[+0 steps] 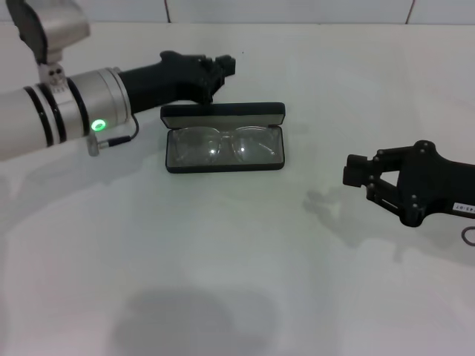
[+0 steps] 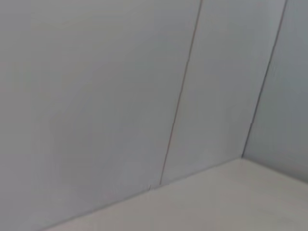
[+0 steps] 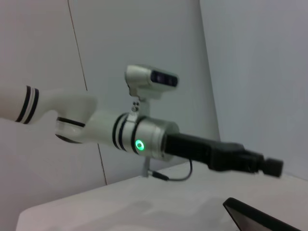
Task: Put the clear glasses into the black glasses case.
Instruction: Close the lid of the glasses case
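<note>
The black glasses case [image 1: 224, 139] lies open at the middle of the table, its lid [image 1: 223, 113] standing up at the back. The clear glasses [image 1: 223, 145] rest inside on the grey lining, lens facing up. My left gripper [image 1: 225, 66] hovers just behind and above the lid, fingers shut and holding nothing; the right wrist view shows that left gripper [image 3: 269, 166] from the side, above a corner of the case [image 3: 250, 217]. My right gripper [image 1: 354, 170] stands nearly shut to the right of the case, well apart from it and empty.
The white table [image 1: 237, 282] runs back to a tiled wall [image 1: 297, 9]. The left wrist view shows only the wall [image 2: 120, 96] and a strip of table. A cable [image 1: 119, 139] hangs off my left forearm beside the case.
</note>
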Robot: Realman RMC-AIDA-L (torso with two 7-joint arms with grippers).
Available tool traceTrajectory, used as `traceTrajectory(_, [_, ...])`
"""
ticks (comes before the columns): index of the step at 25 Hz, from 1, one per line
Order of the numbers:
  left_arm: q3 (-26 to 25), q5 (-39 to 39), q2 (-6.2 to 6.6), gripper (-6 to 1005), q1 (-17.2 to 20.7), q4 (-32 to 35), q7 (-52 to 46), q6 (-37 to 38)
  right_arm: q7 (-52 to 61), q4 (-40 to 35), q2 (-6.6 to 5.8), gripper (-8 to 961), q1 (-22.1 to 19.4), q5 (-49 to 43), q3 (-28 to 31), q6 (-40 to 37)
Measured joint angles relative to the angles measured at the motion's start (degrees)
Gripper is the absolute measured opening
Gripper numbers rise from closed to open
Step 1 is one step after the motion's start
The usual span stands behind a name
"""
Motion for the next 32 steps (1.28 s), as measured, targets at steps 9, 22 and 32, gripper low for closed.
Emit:
traceTrajectory(9, [2.9, -1.4, -0.38, 56, -0.1, -3.6, 1.3, -1.7, 0.0, 1.1, -0.02, 127, 1.0, 0.1, -0.1, 0.4])
traceTrajectory(22, [3.1, -2.2, -0.33, 57, 0.6, -6.1, 2.0, -1.8, -0.3, 4.3, 0.01, 128, 4.3, 0.1, 0.1, 0.6])
traceTrajectory(32, [3.1, -4.9, -0.27, 58, 2.6, -3.5, 2.0, 3.1, -0.7, 4.6, 0.08, 127, 4.5, 0.1, 0.2, 0.7])
